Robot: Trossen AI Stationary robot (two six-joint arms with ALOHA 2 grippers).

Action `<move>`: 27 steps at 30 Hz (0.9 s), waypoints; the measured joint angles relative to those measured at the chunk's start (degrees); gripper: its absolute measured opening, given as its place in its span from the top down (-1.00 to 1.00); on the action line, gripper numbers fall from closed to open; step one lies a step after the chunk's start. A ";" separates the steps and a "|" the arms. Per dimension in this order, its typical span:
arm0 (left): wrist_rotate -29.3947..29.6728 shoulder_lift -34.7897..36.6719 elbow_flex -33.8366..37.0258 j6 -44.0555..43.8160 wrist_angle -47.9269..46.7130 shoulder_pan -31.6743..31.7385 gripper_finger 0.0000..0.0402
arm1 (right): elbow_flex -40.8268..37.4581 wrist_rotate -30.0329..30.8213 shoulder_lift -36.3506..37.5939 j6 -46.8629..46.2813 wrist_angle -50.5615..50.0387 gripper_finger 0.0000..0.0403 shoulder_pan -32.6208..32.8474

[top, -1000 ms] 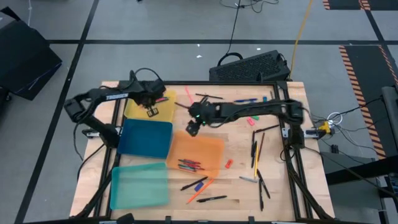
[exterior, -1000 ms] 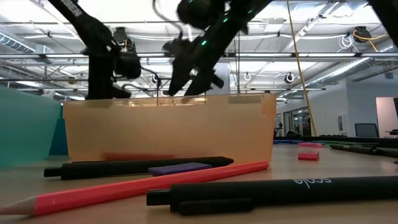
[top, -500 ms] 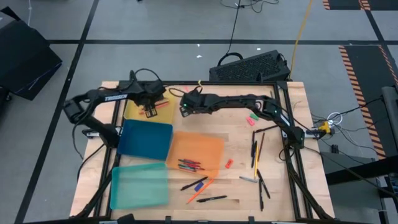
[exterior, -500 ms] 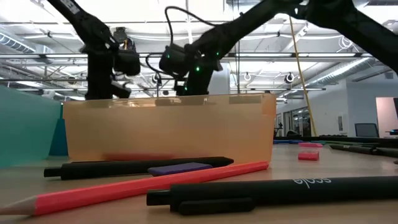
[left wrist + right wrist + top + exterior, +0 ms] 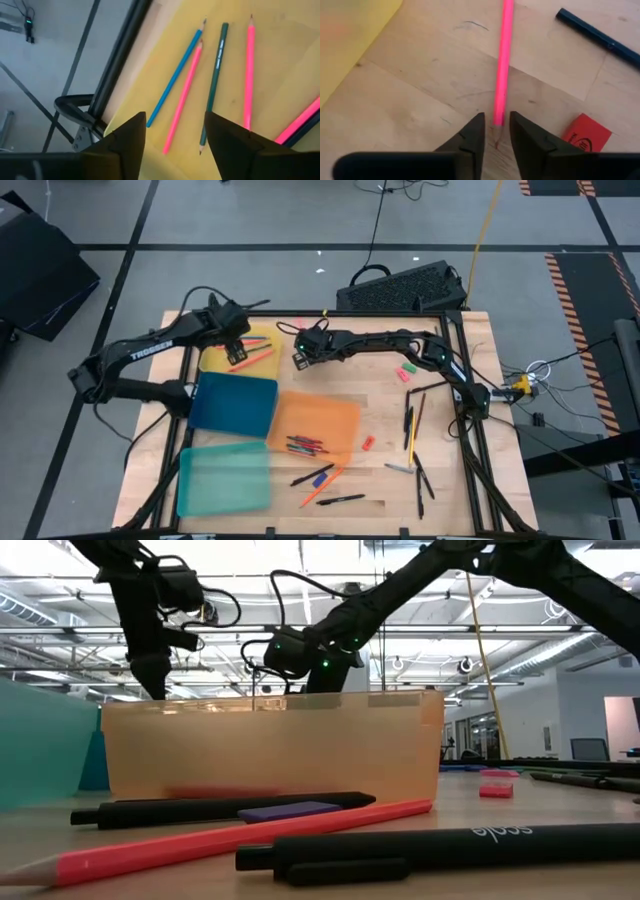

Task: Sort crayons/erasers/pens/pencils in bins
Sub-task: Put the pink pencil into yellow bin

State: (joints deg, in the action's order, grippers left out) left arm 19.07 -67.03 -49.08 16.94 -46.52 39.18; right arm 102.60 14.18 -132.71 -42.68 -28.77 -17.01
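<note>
My right gripper (image 5: 301, 359) (image 5: 496, 131) hangs low over the bare wood just right of the yellow bin (image 5: 214, 361). It is open by a narrow gap. Its fingers stand on either side of the sharpened end of a pink pencil (image 5: 503, 60), which lies flat on the table. Whether they touch the pencil I cannot tell. My left gripper (image 5: 232, 336) (image 5: 175, 140) is half open above the yellow bin's far part. Inside that bin lie blue, green and pink pencils (image 5: 216, 85). The blue bin (image 5: 236, 401), orange bin (image 5: 330, 416) and teal bin (image 5: 224, 478) sit nearer the front.
A red eraser (image 5: 585, 134) and a dark blue stick (image 5: 600, 36) lie close to the right gripper. Pens (image 5: 410, 423) and small erasers (image 5: 405, 370) are scattered on the right. More pens and a pencil (image 5: 322, 478) lie in front of the orange bin, which holds several sticks (image 5: 305, 445).
My right gripper has gone from over the orange bin's far edge toward the table's far edge and has come down at the pink pencil. My left gripper has risen.
</note>
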 joint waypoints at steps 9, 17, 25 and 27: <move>-0.11 1.49 -0.04 -0.16 0.38 0.02 0.03 | -0.60 -0.91 0.11 1.42 -1.95 0.91 0.96; -0.11 1.49 -0.04 1.98 1.24 0.11 0.03 | -0.65 -3.40 0.37 0.91 -3.11 0.99 1.80; -0.11 1.49 -0.04 2.24 1.18 0.11 0.03 | -1.06 -6.91 5.62 -1.19 -18.68 0.99 3.69; -0.11 1.49 -0.04 2.20 1.18 0.11 0.03 | -1.05 -6.74 7.88 -1.19 -25.49 0.99 4.14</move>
State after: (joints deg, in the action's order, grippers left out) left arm 18.96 -65.54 -49.12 19.14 -45.34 39.29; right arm 101.55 7.43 -124.83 -43.87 -54.25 -12.87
